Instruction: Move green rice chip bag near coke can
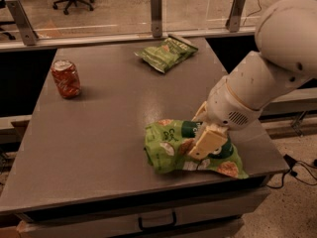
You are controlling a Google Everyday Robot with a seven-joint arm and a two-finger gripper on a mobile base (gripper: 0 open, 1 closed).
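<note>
The green rice chip bag (168,150) lies crumpled near the table's front right edge, its left side bunched up and its right corner reaching the edge. My gripper (200,145) comes down from the right, shut on the bag's middle. One cream finger (208,140) lies across the bag's top; the other is hidden behind the bag. The coke can (66,78), red with a silver top, stands upright at the far left of the table, far from the bag.
A smaller, duller green chip bag (167,52) lies at the back of the grey table (99,133). A glass barrier with metal posts (156,14) runs along the far edge. My white arm (267,73) hangs over the table's right side.
</note>
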